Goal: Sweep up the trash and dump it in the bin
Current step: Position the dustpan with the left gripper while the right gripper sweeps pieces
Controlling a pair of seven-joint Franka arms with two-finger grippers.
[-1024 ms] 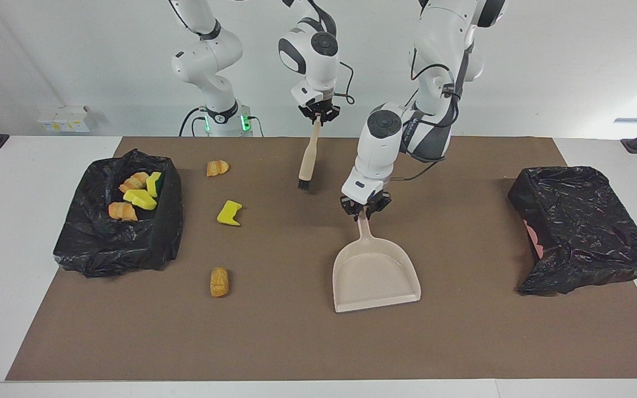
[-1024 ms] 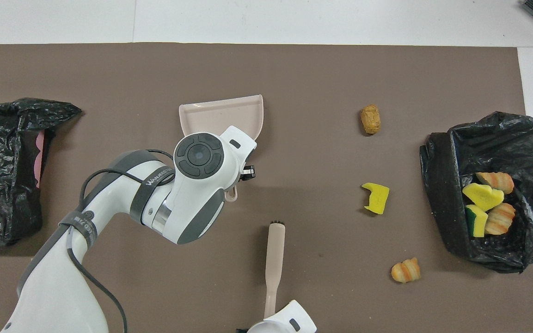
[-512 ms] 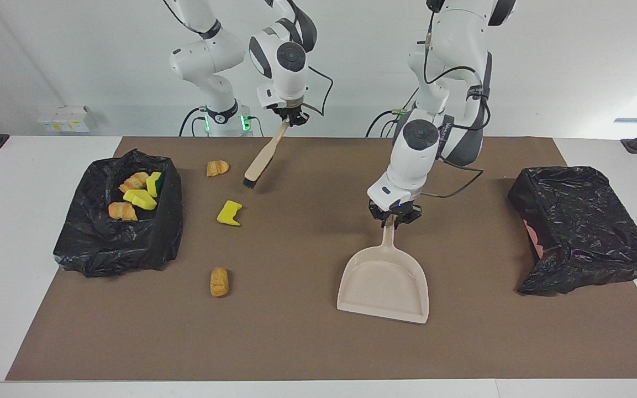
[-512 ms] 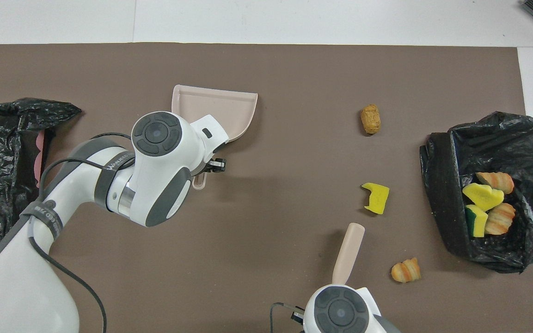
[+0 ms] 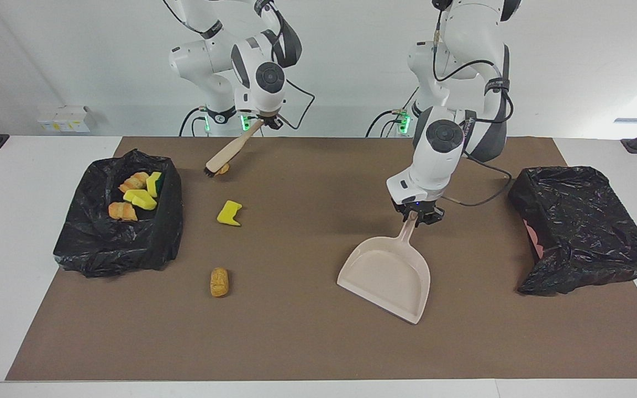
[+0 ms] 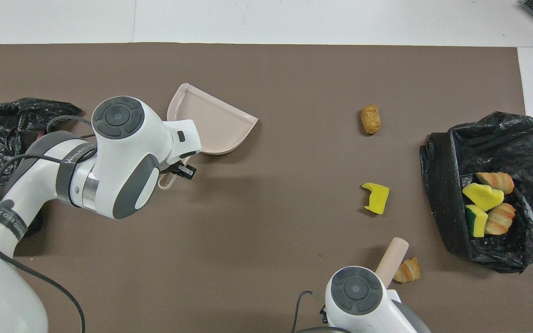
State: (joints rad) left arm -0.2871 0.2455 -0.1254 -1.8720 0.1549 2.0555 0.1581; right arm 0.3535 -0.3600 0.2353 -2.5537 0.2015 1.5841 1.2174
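My right gripper (image 5: 266, 122) is shut on the handle of a beige brush (image 5: 232, 149), whose black bristles (image 5: 209, 172) sit right beside an orange striped croissant (image 6: 408, 270) close to the robots. Two more pieces of trash lie loose on the mat: a yellow sponge chunk (image 5: 229, 213) and, farther from the robots, a bread roll (image 5: 219, 281). My left gripper (image 5: 417, 216) is shut on the handle of the beige dustpan (image 5: 387, 273), which slants over the middle of the mat. The black-lined bin (image 5: 125, 243) at the right arm's end holds several pieces.
A second black-lined bin (image 5: 578, 226) stands at the left arm's end of the table. A brown mat (image 5: 307, 342) covers the white table. Cables trail from both wrists.
The left arm has carried the dustpan toward its own end of the table and turned it. The right arm has swung the brush over to the croissant near the robots.
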